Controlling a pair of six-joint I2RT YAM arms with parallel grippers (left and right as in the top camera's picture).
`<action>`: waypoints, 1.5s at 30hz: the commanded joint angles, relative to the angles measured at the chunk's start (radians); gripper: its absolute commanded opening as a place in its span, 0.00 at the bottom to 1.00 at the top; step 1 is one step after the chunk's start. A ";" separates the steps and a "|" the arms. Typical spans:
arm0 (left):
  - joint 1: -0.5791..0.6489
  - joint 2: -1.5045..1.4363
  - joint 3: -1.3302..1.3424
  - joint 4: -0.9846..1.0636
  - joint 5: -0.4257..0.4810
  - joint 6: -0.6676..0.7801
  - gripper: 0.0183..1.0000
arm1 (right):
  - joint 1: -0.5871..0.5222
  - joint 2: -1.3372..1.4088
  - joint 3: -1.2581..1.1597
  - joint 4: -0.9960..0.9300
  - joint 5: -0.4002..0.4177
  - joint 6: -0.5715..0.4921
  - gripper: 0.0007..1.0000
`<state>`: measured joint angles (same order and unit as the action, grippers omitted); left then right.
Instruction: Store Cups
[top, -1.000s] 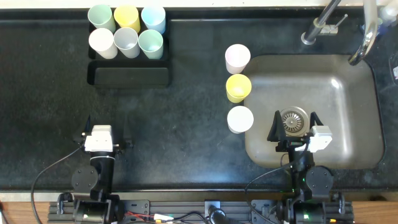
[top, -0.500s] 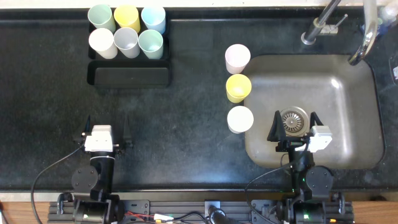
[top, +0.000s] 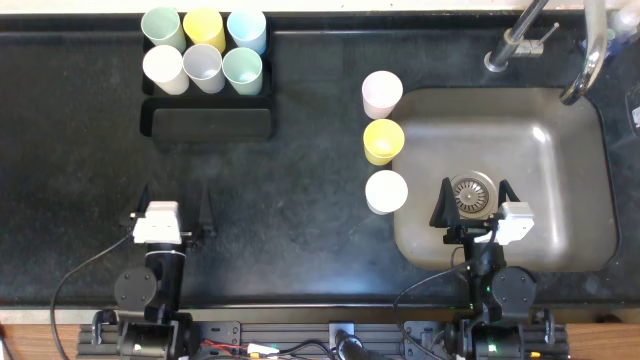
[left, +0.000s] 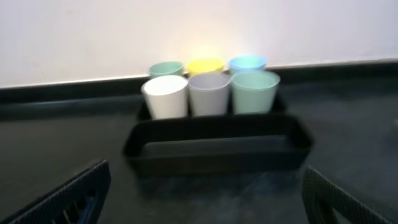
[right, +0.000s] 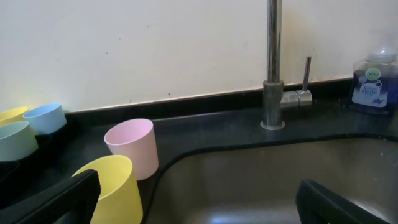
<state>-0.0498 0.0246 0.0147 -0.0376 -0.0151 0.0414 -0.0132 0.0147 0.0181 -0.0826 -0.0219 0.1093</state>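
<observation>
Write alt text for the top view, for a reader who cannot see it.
A pink cup, yellow cup and white cup line the counter beside the sink; six cups sit in a black tray. The left gripper and right gripper are open.

Honestly the only thing that moved was the left tool: its fingers spread a touch wider over that second, the one nearer the middle of the table swinging outward a little
</observation>
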 joint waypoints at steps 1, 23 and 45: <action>0.005 0.209 0.200 0.098 0.233 -0.279 1.00 | 0.000 -0.010 -0.013 0.005 -0.004 0.007 1.00; -0.465 2.487 2.887 -1.234 0.212 -0.728 1.00 | 0.000 -0.010 -0.013 0.005 -0.003 0.007 1.00; -0.520 2.655 2.885 -1.456 0.194 -0.866 1.00 | 0.000 -0.010 -0.013 0.005 -0.004 0.007 1.00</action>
<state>-0.5503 2.6446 2.8735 -1.4895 0.1753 -0.8097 -0.0132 0.0128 0.0181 -0.0830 -0.0223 0.1089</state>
